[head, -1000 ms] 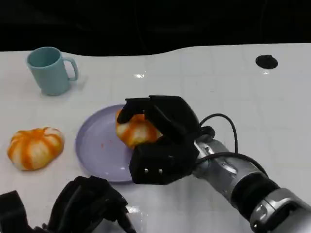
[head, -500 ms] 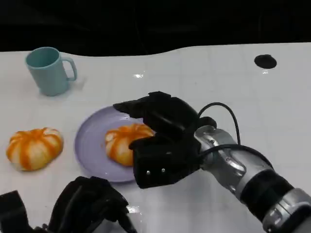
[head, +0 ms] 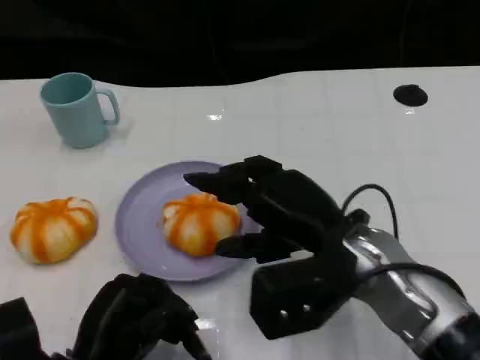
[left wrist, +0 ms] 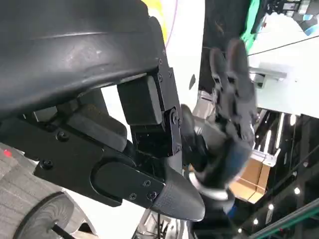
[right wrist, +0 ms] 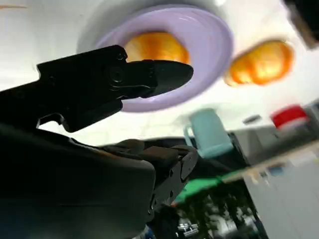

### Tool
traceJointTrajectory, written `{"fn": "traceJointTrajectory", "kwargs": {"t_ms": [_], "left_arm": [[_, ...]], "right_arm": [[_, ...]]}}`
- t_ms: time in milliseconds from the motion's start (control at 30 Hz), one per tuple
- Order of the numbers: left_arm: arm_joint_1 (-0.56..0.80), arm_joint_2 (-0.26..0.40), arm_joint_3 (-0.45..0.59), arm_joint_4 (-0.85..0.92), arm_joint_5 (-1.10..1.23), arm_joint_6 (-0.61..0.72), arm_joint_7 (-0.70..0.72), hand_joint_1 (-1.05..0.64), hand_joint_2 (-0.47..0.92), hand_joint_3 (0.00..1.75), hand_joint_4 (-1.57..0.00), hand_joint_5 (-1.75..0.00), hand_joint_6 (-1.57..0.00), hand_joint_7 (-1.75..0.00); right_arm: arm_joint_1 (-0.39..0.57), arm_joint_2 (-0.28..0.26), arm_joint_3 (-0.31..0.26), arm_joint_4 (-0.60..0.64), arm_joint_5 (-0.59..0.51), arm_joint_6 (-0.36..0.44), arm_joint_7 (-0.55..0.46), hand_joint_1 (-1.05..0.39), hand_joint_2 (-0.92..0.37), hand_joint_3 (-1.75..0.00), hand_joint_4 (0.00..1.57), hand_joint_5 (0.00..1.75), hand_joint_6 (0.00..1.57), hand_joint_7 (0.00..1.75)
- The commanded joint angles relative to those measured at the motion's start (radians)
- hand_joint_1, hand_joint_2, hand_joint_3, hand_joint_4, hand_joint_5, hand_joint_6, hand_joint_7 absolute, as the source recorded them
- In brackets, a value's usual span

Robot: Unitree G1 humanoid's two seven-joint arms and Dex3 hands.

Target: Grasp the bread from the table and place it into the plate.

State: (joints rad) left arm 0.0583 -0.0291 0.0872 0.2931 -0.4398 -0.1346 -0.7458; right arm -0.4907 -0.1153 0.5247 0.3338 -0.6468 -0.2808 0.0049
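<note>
On table point(head: 315, 112): 2 breads, 1 on plate point(head: 139, 225); right hand point(head: 281, 210) spread, empty.

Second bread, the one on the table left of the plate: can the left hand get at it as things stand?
Probably yes. That bread lies bare on the table, apart from the plate, on the left hand's own side. Nothing stands between them; the mug is farther back and the right hand is beyond the plate.

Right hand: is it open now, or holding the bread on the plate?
Open. In the head view the right hand has its fingers spread beside the bread, which rests on the purple plate, nothing gripped.
</note>
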Motion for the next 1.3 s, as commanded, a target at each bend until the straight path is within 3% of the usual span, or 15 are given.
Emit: {"fn": "traceJointTrajectory", "kwargs": {"t_ms": [33,333,467,533,567,633,800,867,1033,1300], "left_arm": [[0.014,0.017,0.005,-0.023,-0.005,0.01,0.01,-1.04,0.85,0.0,-1.57,-0.48,-1.57,-0.17],[0.023,0.009,-0.005,-0.035,-0.002,0.008,0.015,-1.03,0.85,0.0,-1.57,-0.48,-1.57,-0.2],[0.024,0.003,-0.009,-0.035,0.001,0.001,0.019,-1.02,0.85,0.0,-1.57,-0.49,-1.57,-0.19],[0.026,0.005,-0.009,-0.037,-0.001,0.005,0.016,-1.01,0.85,0.0,-1.57,-0.49,-1.57,-0.19],[0.025,0.006,-0.008,-0.037,-0.007,0.01,0.011,-1.01,0.85,0.0,-1.57,-0.49,-1.57,-0.18],[0.026,0.008,-0.008,-0.038,-0.013,0.014,0.005,-0.99,0.85,0.0,-1.57,-0.49,-1.57,-0.17],[0.028,0.009,-0.012,-0.047,-0.005,0.009,0.012,-1.01,0.85,0.01,-1.57,-0.51,-1.57,-0.18],[0.028,0.008,-0.012,-0.048,-0.006,0.008,0.014,-1.0,0.86,0.01,-1.57,-0.51,-1.57,-0.17],[0.028,0.007,-0.012,-0.054,-0.012,0.019,0.016,-1.0,0.86,0.01,-1.57,-0.51,-1.57,-0.18],[0.024,0.009,-0.009,-0.047,-0.004,0.006,0.016,-1.0,0.88,0.01,-1.57,-0.52,-1.57,-0.18]], "right_arm": [[0.108,-0.053,-0.044,-0.153,0.056,-0.029,0.024,-0.7,-0.92,-0.26,0.21,0.56,0.38,0.07],[0.291,-0.096,-0.126,-0.335,0.201,-0.051,0.093,-0.55,-0.92,-0.22,0.45,0.74,0.59,0.16],[0.413,-0.1,-0.184,-0.397,0.343,-0.073,0.124,-0.33,-0.9,-0.19,0.69,1.01,0.81,0.28],[0.444,-0.097,-0.201,-0.401,0.373,-0.097,0.123,-0.27,-0.8,-0.4,0.68,1.22,0.85,0.41],[0.462,-0.098,-0.212,-0.4,0.399,-0.113,0.129,-0.23,-0.66,-0.68,0.68,1.34,0.85,0.55],[0.495,-0.1,-0.233,-0.401,0.458,-0.144,0.147,-0.21,-0.55,-0.96,0.71,1.44,0.84,0.75],[0.559,-0.106,-0.282,-0.427,0.58,-0.166,0.204,-0.15,-0.48,-1.17,0.73,1.49,0.82,1.12],[0.584,-0.106,-0.304,-0.441,0.603,-0.165,0.213,-0.19,-0.43,-1.29,0.72,1.61,0.82,1.24],[0.641,-0.115,-0.347,-0.484,0.65,-0.133,0.242,-0.23,-0.42,-1.34,0.69,1.73,0.75,1.47],[0.76,-0.103,-0.403,-0.586,0.693,-0.031,0.239,-0.19,-0.47,-1.24,0.71,1.74,0.69,1.51]]}}
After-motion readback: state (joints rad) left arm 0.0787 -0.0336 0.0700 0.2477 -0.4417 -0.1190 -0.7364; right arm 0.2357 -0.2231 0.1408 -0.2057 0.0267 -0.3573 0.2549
